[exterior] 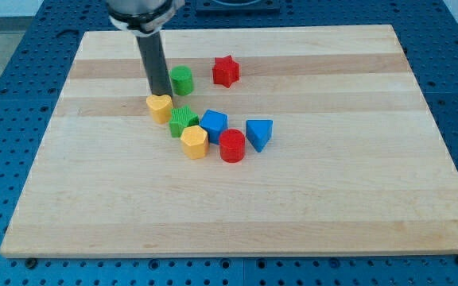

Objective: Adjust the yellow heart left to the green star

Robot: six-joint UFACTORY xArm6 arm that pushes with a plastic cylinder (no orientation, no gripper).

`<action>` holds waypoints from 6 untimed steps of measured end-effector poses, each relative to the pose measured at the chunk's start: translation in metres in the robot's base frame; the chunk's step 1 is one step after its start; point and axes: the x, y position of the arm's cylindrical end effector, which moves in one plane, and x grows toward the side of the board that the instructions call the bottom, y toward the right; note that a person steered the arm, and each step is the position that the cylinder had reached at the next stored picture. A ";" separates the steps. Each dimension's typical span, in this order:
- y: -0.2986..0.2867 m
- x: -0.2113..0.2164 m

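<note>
Your tip (160,95) sits right at the top edge of the yellow heart (160,107), touching it afaict. Heart is just upper-left of the green star (183,121), basically touching. No fingers on this rig, just a rod, holding nothing. Green cylinder (182,80) above the star, yellow hexagon (194,142) just below it on the bench (94,199)

The pale wooden board (332,199) carries 8 blocks, clustered above its centre, toward the view's left.

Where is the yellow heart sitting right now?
The yellow heart lies left of centre on the board, touching the green star at its lower right, with my tip at its top edge.
</note>
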 end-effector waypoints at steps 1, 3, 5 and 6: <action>0.006 -0.020; 0.066 -0.041; -0.018 0.011; -0.041 0.049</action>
